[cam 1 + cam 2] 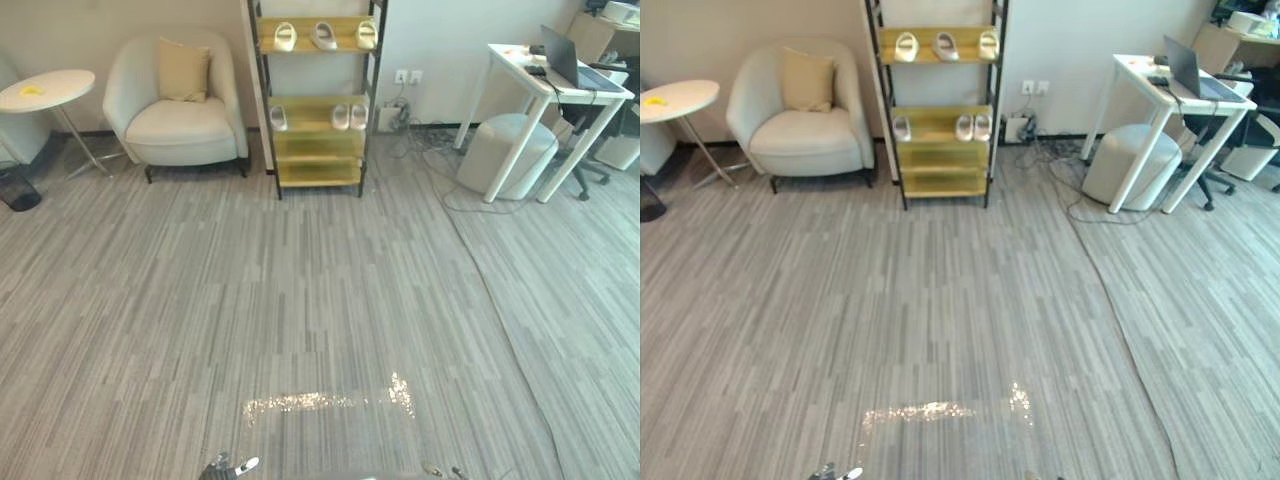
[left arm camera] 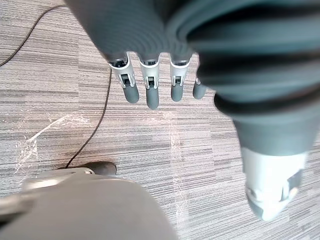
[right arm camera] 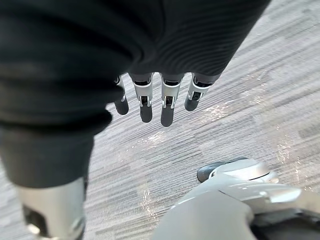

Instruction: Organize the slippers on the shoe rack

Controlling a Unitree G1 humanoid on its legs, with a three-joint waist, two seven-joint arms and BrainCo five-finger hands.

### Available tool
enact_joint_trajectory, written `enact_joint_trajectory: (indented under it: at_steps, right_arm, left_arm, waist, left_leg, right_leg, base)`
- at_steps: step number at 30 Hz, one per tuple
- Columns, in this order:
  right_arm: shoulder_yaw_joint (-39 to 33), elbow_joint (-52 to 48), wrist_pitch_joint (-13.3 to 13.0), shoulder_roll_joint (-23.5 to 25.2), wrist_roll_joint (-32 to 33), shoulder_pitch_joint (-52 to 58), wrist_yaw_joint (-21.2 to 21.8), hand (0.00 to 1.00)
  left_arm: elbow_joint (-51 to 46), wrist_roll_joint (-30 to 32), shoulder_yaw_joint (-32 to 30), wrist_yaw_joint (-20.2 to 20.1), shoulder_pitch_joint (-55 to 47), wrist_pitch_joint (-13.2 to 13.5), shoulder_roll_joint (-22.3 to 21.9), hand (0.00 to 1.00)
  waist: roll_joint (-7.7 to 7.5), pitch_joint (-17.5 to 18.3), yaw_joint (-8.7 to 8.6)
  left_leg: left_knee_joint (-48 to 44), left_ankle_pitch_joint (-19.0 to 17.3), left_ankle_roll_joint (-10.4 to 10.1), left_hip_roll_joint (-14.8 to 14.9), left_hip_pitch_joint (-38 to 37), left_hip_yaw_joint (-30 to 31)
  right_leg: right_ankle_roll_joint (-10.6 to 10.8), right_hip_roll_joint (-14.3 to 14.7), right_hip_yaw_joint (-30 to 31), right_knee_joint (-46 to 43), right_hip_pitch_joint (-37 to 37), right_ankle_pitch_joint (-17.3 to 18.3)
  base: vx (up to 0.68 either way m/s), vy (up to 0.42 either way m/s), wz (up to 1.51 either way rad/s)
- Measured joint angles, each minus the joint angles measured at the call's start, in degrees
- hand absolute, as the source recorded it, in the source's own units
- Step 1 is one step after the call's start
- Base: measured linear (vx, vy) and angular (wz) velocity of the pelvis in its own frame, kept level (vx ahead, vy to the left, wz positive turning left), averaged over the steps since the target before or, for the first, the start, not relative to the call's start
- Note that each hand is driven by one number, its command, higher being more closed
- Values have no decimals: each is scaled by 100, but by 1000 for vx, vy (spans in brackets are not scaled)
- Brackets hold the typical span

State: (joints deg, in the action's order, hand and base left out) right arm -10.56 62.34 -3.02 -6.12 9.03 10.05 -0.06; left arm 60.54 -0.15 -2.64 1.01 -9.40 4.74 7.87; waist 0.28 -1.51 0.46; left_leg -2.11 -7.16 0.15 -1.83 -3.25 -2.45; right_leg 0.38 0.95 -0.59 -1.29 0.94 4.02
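Approach step. Slippers (image 1: 323,36) lay on shoe rack (image 1: 318,172), top & mid shelves, well apart from robot. L hand (image 2: 151,85) & R hand (image 3: 168,102) hung relaxed, empty. Next, prob.: walk up to rack.

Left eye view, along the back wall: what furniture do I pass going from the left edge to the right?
round side table → cream armchair → shoe rack → white desk
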Motion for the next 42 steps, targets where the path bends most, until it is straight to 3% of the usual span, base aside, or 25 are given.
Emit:
enact_joint_trajectory:
  at_steps: [16,27,29,31,33,34,35,36,38,40,42]
  right_arm:
    - [-28,144,-86,108,-227,-602,17,0]
    - [52,136,-93,220,-225,-722,70,0]
    - [50,121,-100,225,-225,-781,70,0]
    - [27,-26,-105,285,-218,-753,62,0]
    - [7,-115,-112,370,-218,-750,53,0]
    - [8,-147,-110,376,-212,-719,48,0]
    - [15,-276,-104,376,-210,-684,23,0]
    - [9,-319,-107,376,-206,-666,-5,0]
    - [5,-316,-103,367,-208,-685,-13,0]
    - [5,-313,-101,374,-208,-709,-13,0]
    - [3,-314,-101,339,-210,-736,-18,0]
  left_arm:
    - [199,118,30,3,353,115,5,0]
    - [196,121,74,47,437,106,26,0]
    - [189,117,-9,109,548,106,17,0]
    - [20,106,-198,111,531,103,-26,0]
    - [-259,87,-387,121,555,99,-47,0]
    - [-391,78,-541,124,566,102,-138,0]
    - [-499,30,-698,131,555,104,-249,0]
    - [-539,-10,-751,141,538,113,-311,0]
    - [-612,-16,-756,158,591,118,-405,0]
    - [-644,-27,-750,157,629,126,-501,0]
    - [-637,-17,-740,160,637,141,-647,0]
  waist:
    - [-25,-200,22]
    - [-53,-322,28]
    - [-68,-490,37]
    - [-78,-547,66]
    - [-197,-694,116]
    - [-179,-724,149]
    - [-169,-749,238]
    - [-123,-772,255]
    - [-122,-763,272]
    - [-135,-763,300]
    - [-34,-690,327]
  left_leg:
    - [335,288,-42,12,-83,126]
    - [306,275,-91,44,-68,129]
    - [-244,-23,-122,74,136,129]
    - [-1256,-430,-314,176,560,25]
    - [-2645,-432,-355,228,1143,-247]
    - [-3334,-370,-387,315,1449,-344]
    - [-4051,-337,-273,447,1792,-443]
    - [-4335,-494,-230,592,1940,-575]
    - [-4123,-653,-266,726,2201,-704]
    - [-3231,-584,-281,698,2322,-797]
    - [-1875,-165,-335,623,2263,-671]
  right_leg:
    - [-50,21,-190,544,229,-342]
    - [-68,41,-225,401,208,-241]
    - [-98,44,-262,53,123,-22]
    - [-168,78,-251,-361,-63,322]
    - [-228,15,-210,-642,-98,530]
    - [-269,16,-203,-739,-73,583]
    - [-298,14,-194,-826,8,683]
    - [-307,10,-171,-851,105,753]
    - [-247,-101,-128,-844,170,847]
    - [-125,-278,-61,-818,186,953]
    - [100,-391,89,-770,214,1127]
  base:
    - [-2,-9,4]
    - [-1,-1,1]
    - [-16,-6,8]
    - [-5,-5,3]
    - [-30,-44,-3]
    - [33,-29,-16]
    - [135,17,-13]
    - [163,55,-7]
    - [193,101,-5]
    - [241,167,-12]
    - [335,266,-31]
